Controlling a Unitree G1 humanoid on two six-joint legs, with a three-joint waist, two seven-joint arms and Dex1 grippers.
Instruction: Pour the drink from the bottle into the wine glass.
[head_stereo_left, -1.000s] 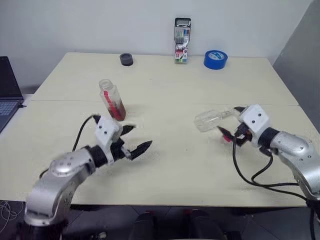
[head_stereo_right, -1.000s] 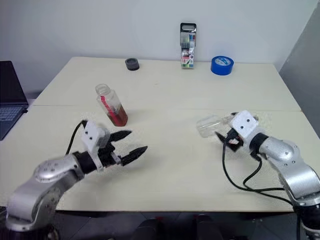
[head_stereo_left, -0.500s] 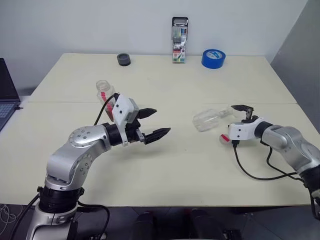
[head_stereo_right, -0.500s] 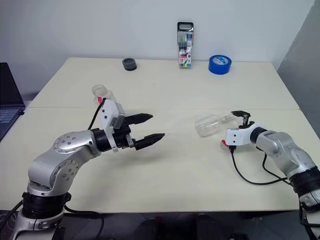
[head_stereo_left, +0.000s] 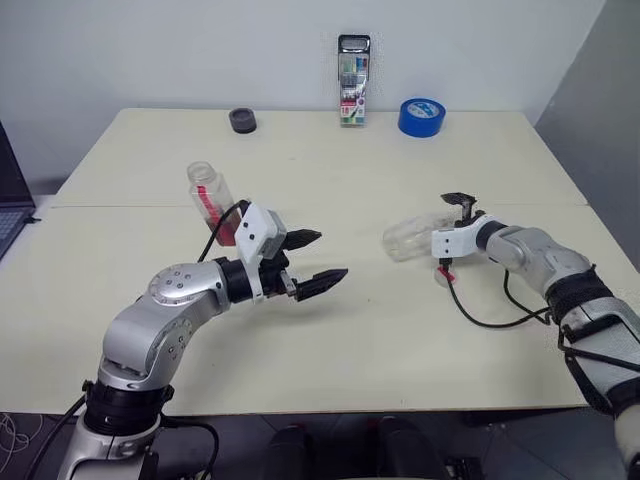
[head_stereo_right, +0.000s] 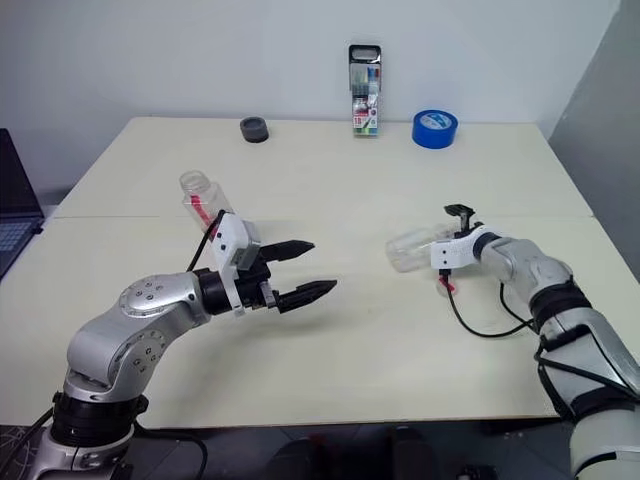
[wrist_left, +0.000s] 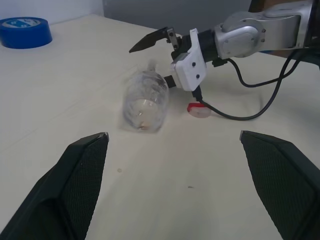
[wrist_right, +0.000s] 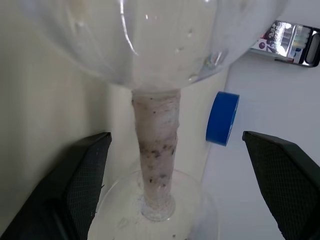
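Glass (head_stereo_left: 412, 237) lies on its side on the table (head_stereo_left: 400, 340), empty, right gripper (head_stereo_left: 455, 215) spread wide astride its stem, not clamped. A small red-and-white cap (wrist_left: 199, 110) lies beside it. Bottle (head_stereo_left: 211, 202) stands uncapped behind my left arm, drink (head_stereo_left: 228, 228) in its lower part. Left gripper (head_stereo_left: 315, 258) hangs released above the table, holding nothing, pointing toward the glass (well apart from it). My read: 0 poured. Left: right the glass, grasp the bottle, tip it over the bowl.
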